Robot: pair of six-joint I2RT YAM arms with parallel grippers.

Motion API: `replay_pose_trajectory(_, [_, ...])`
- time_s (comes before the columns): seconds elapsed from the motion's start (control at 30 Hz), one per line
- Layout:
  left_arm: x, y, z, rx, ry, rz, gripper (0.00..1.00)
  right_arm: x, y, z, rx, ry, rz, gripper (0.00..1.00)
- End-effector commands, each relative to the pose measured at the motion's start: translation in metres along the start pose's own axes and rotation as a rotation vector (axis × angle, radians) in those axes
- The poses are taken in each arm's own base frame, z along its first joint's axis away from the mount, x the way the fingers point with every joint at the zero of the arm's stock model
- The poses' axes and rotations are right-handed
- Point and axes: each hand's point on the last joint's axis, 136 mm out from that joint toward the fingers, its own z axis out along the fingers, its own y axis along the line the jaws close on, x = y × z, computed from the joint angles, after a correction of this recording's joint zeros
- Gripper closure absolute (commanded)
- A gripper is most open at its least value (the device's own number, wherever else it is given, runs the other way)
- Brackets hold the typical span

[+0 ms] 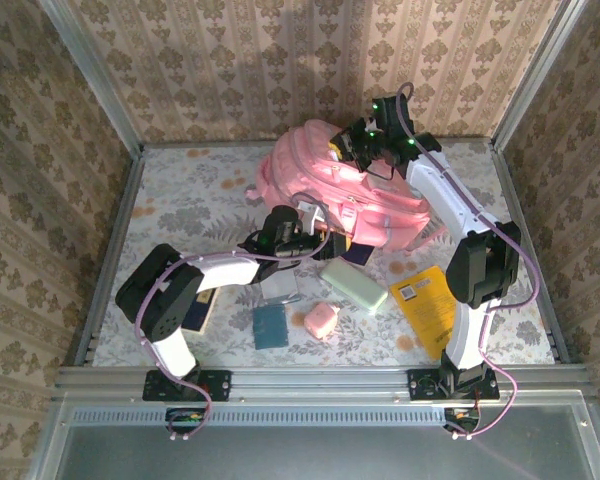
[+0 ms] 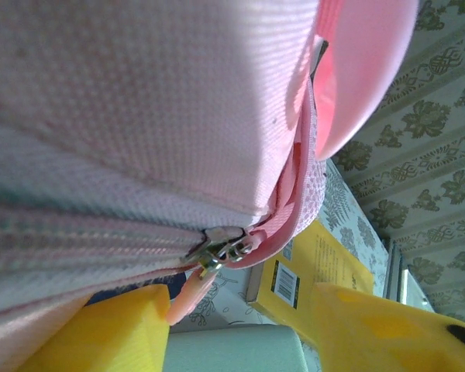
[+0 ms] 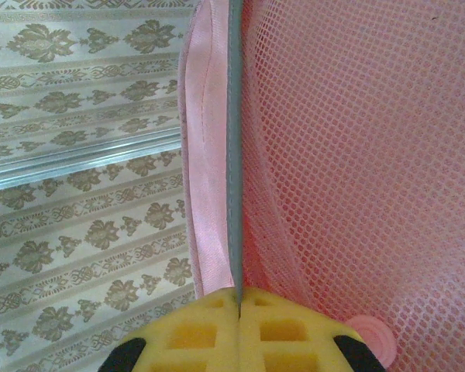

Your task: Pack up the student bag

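The student bag [image 1: 325, 185], a big pink backpack, lies at the back middle of the table. My right gripper [image 1: 365, 148] is at the bag's top, shut on a grey-trimmed edge of its fabric [image 3: 233, 155] beside pink mesh; the yellow pads [image 3: 209, 333] press together in the right wrist view. My left gripper [image 1: 315, 228] is at the bag's front lower edge. There its jaws are open, one yellow finger [image 2: 101, 333] on each side of the metal zip slider [image 2: 221, 249]. The pink pull tab [image 2: 190, 298] hangs between them, close to the left finger.
In front of the bag lie a yellow book [image 1: 427, 300], a mint green case [image 1: 355, 285], a small pink pouch [image 1: 322, 322], a blue notebook [image 1: 271, 326] and a dark book [image 1: 202, 310] under the left arm. Metal rails and patterned walls enclose the table.
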Motion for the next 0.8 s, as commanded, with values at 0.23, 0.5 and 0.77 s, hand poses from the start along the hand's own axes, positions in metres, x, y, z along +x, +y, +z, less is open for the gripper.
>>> replay_pose_trajectory(0.23, [-0.011,0.004,0.005,-0.057,-0.003,0.033,0.49,0.011,0.044,-0.014,-0.115,0.014,-0.05,1.0])
replay_pose_trajectory(0.5, [-0.017,0.014,0.012,-0.117,-0.004,0.059,0.59,0.016,0.046,-0.016,-0.124,0.024,-0.047,1.0])
replay_pose_trajectory(0.77, [-0.024,0.022,0.017,-0.173,0.004,0.075,0.74,0.023,0.041,-0.013,-0.117,0.034,-0.045,1.0])
